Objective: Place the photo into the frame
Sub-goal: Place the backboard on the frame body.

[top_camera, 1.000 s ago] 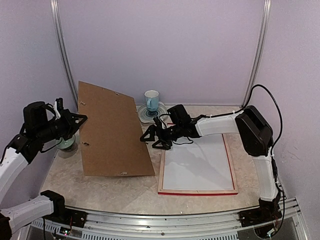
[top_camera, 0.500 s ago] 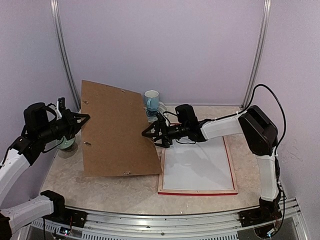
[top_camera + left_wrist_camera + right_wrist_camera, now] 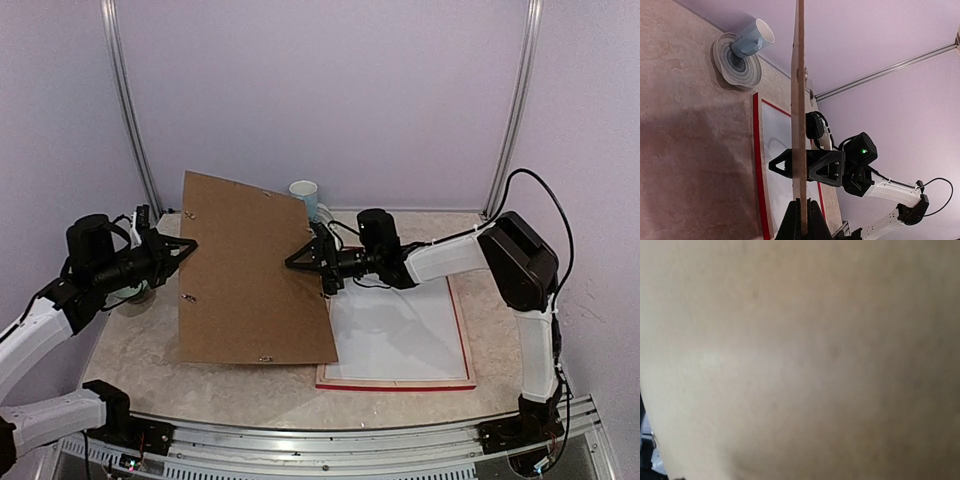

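The red frame (image 3: 395, 384) lies flat on the table at the right, its rim also showing in the left wrist view (image 3: 756, 150). A plain white sheet (image 3: 400, 330) fills it; I cannot tell whether this is the photo's back, and no printed picture shows. A brown backing board (image 3: 250, 270) is held tilted above the table, overlapping the frame's left edge in the top view. My left gripper (image 3: 190, 247) is shut on its left edge (image 3: 802, 220). My right gripper (image 3: 305, 262) stands open astride the board's right edge (image 3: 800, 167). The right wrist view holds only the board's blurred tan surface (image 3: 800, 360).
A pale blue cup (image 3: 752, 37) stands on a round saucer (image 3: 727, 65) at the back of the table, half hidden behind the board in the top view (image 3: 303, 190). A greenish object (image 3: 135, 293) sits under my left arm. Walls close in at the back and sides.
My left arm has carried the tilted board to the right, toward the frame. The right gripper has risen and come onto the board's right edge, still open.
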Available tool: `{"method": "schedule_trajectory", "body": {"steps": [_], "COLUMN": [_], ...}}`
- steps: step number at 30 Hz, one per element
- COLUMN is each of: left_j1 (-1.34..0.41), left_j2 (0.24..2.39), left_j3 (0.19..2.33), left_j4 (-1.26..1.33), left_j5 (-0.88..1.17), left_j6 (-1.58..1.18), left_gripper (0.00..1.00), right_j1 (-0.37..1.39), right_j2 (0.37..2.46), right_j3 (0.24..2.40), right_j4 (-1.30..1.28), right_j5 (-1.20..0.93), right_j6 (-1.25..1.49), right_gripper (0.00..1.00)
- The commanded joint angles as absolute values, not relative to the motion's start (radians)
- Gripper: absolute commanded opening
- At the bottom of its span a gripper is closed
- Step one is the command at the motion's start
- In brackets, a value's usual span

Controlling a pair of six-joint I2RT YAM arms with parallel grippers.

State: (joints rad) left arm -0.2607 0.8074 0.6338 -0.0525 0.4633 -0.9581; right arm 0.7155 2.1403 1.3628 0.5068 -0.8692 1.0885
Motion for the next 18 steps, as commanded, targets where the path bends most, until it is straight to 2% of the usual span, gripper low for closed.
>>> {"method": "schedule_trajectory", "body": {"steps": [1,7,14,18], "left_j1": [-0.279,-0.302,-0.332,-0.339], "left_j2": [0.821,0.850,0.879,0.876], "left_j3": [0.617,0.583,0.584,0.589], "left_j4": [0.108,0.160,0.205,0.201], "left_j5": [0.482,0.484,0.476,0.473], "left_j6": [-0.980,-0.994,-1.006,-0.999], "left_gripper": [0.00,0.00,0.00,0.00], "right_j1": [0.682,0.655,0.655,0.654], "right_j2": [2.060,1.980,1.960,1.963], "right_j3": [1.270,1.154,1.171,1.162], "right_j4": [0.590,0.641,0.487,0.496], "right_j5": [-0.899,-0.899,-0.840,-0.846], "right_j6": [1.119,1.128,1.046,1.051], "right_gripper": [0.99,0.99,0.99,0.99]}}
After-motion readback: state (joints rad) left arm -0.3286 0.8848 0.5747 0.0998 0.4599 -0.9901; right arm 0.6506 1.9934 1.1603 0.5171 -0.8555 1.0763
